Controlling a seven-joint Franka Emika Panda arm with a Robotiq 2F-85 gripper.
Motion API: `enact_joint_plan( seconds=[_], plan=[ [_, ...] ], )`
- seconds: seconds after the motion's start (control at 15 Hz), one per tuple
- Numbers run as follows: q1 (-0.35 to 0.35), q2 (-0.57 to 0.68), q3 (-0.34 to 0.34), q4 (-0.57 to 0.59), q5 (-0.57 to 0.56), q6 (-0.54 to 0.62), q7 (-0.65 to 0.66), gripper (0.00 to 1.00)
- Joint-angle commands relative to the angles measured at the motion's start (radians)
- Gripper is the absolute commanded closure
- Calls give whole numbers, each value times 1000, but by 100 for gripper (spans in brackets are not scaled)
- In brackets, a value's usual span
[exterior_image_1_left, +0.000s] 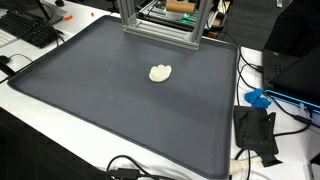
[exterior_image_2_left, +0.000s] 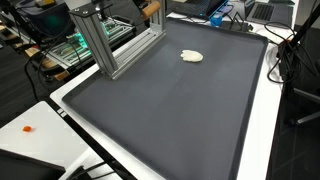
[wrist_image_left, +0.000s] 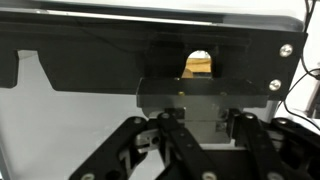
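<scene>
Wrist view: gripper (wrist_image_left: 197, 158) before metal frame (wrist_image_left: 90, 60), opening indiscernible; cream lump (exterior_image_1_left: 161, 73) elsewhere on dark mat (exterior_image_1_left: 90, 115).

pincer (wrist_image_left: 197, 152) tips: cut off below | pale lump (exterior_image_1_left: 161, 73): outside the wrist view

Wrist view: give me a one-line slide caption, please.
Gripper linkages at the bottom edge, facing a dark panel with a tan block showing through its opening.
</scene>
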Motion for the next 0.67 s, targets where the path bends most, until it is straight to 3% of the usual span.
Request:
enact_joint_plan(
  seconds=[0.0, 0.6],
  plan=[
    [8, -50, 10, -36, 29, -27, -8, 78],
    [5, -67, 29, -76, 37, -22, 25, 78]
  ],
)
